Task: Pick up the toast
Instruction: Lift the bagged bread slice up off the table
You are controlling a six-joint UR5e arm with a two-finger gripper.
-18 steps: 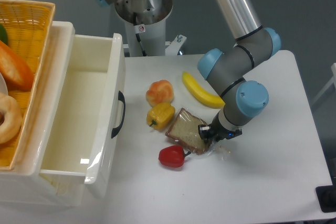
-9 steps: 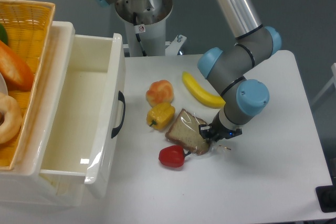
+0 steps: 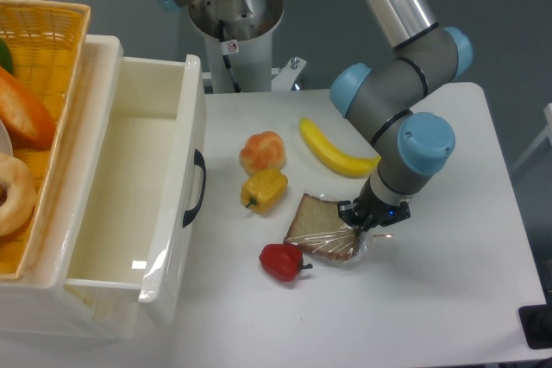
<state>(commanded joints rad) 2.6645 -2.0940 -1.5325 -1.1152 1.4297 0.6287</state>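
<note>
The toast (image 3: pixel 317 226) is a brown slice with a darker crust in crinkly clear plastic, in the middle of the white table (image 3: pixel 448 299). Its right edge is raised and tilted. My gripper (image 3: pixel 355 223) is shut on that right edge and its plastic wrap. The fingertips are mostly hidden under the wrist, so little of the grasp shows.
A red pepper (image 3: pixel 282 261) lies just left of the toast's lower corner. A yellow pepper (image 3: pixel 263 190), an orange-pink fruit (image 3: pixel 262 152) and a banana (image 3: pixel 335 151) lie behind it. A white open drawer bin (image 3: pixel 129 187) stands at left, with a wicker basket (image 3: pixel 39 49) beyond.
My gripper has moved slightly right and up with the toast's edge in it. The toast has slid right, away from the yellow pepper, and tilted up.
</note>
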